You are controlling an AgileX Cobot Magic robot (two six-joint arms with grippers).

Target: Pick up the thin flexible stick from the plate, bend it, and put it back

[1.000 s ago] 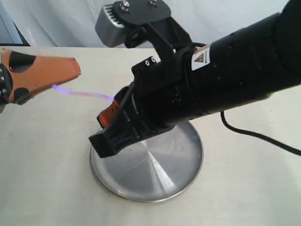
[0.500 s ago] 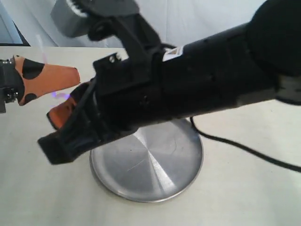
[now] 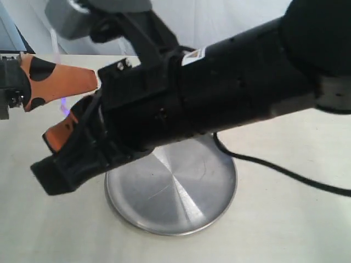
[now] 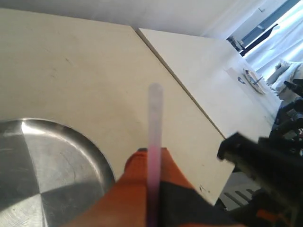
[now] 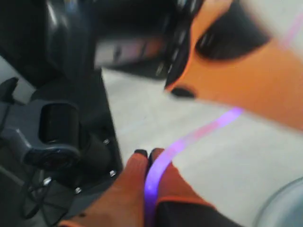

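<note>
Cream tabletop point(image 3: 285, 230) and white curtain point(image 3: 230, 22) frame a bend in progress. The right pincer point(image 5: 147, 158) is closed tight on one end of the stick point(image 5: 199, 135), which glows purple as it leaves the fingers. The left pincer point(image 4: 150, 163) is clamped further along it, with a pale tip poking out beyond. Within a second the right arm has swung leftward, off the plate point(image 3: 181, 203) and up beside the left pincer. The long, gentle span that ran between the two has shrunk to a short purple glimmer (the rest is hidden behind the black arm). That closing gap suggests the stick is being bowed. It is held in the air to one side of the plate, and the return is not yet made.
</note>
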